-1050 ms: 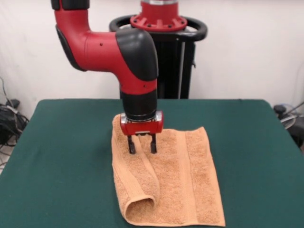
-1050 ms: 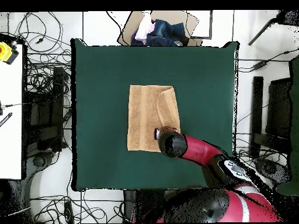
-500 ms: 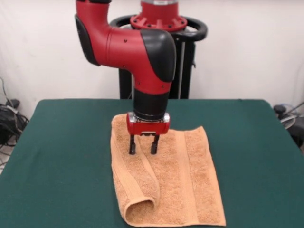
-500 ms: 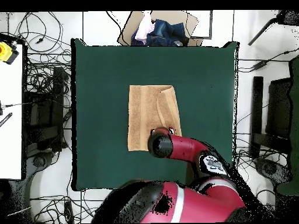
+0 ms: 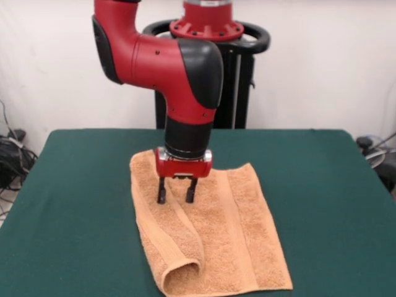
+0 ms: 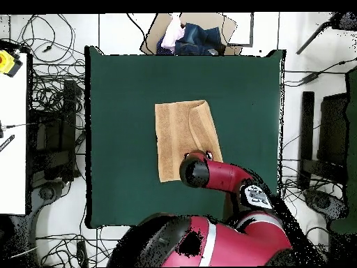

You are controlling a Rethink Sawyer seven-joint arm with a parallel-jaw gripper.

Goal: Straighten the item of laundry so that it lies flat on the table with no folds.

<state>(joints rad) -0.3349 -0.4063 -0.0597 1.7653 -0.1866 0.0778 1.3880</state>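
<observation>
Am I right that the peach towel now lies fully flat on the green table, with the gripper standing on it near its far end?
Not quite. In the front view the towel is not fully flat: one long edge is folded over, forming a rolled lip at the near end. The rest holds: it lies on the green table, and the gripper stands on it near its far end, jaws apart.

One peach towel [image 5: 210, 238] lies on one green table [image 5: 80, 204]. One red arm [image 5: 179, 68] carries one gripper [image 5: 175, 198].
</observation>
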